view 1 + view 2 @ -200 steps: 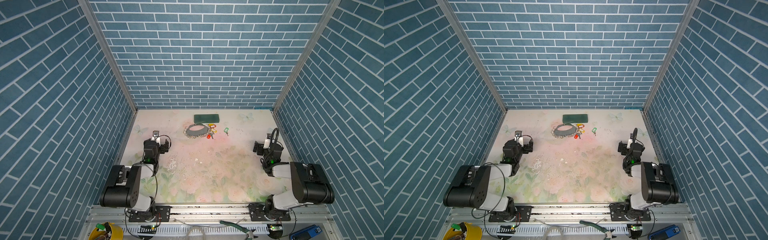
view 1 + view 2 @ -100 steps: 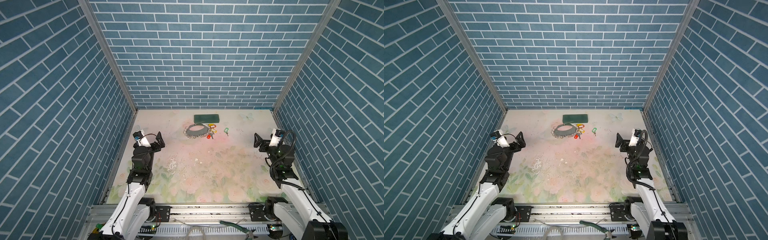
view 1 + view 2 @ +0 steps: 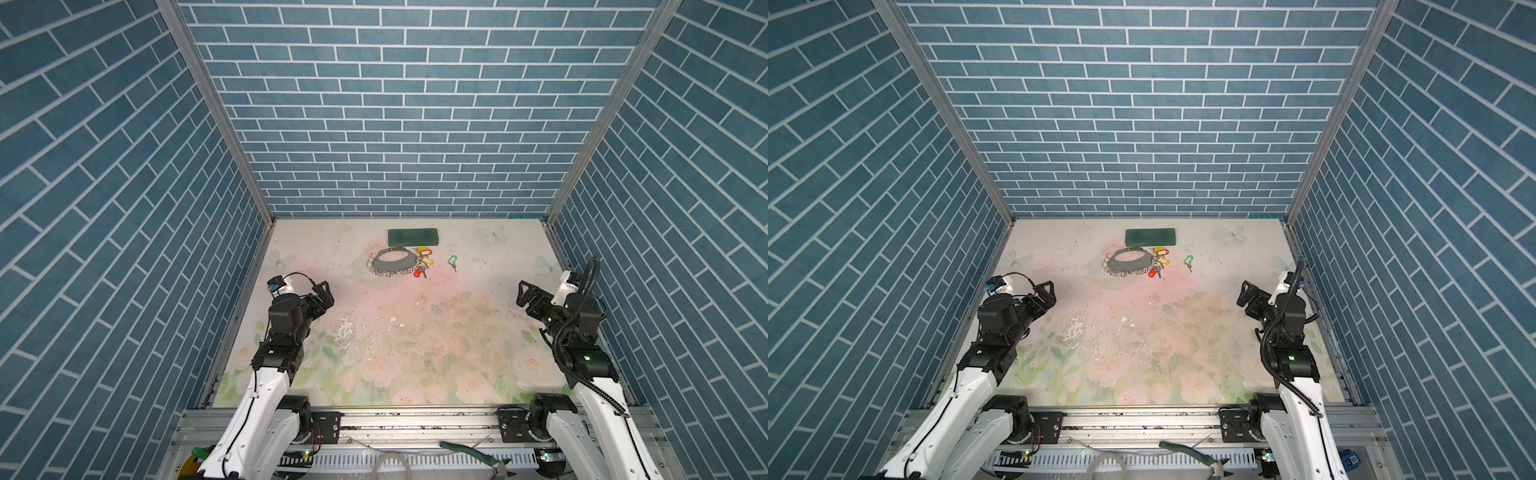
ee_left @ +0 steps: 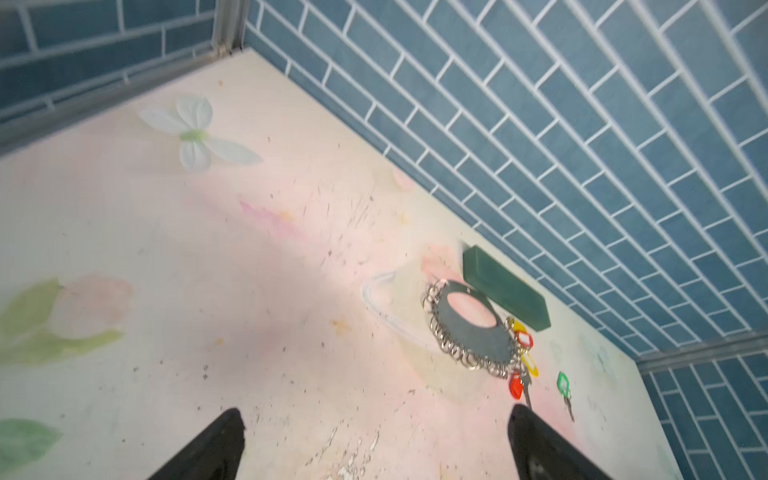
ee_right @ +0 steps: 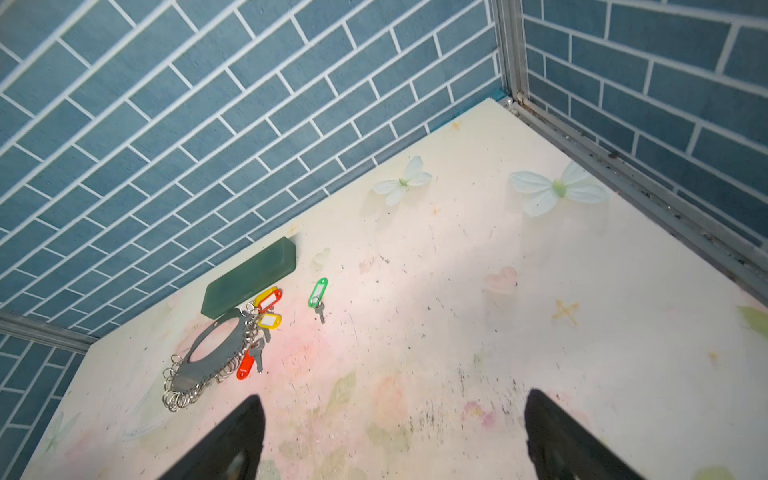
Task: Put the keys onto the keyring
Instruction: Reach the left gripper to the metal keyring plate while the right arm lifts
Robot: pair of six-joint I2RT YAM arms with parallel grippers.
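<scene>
Both jaws spread wide, empty, above table (image 3: 457,332): left jaws at 9 o'clock side, right jaws at 3 o'clock side, well apart from keys. Flat keyring (image 3: 392,263) lies near 12 o'clock edge, just beside dark green block (image 3: 413,237). At its 3 o'clock rim bunch yellow-tagged keys (image 3: 424,252) and red-tagged key (image 3: 417,272); attached or not, cannot tell. Lone green-tagged key (image 3: 452,260) lies further toward 3 o'clock. You likely take that one: lower right jaws over tag, pinch plastic across narrow width, not thin blade. Pin keyring with left jaws against sliding.
</scene>
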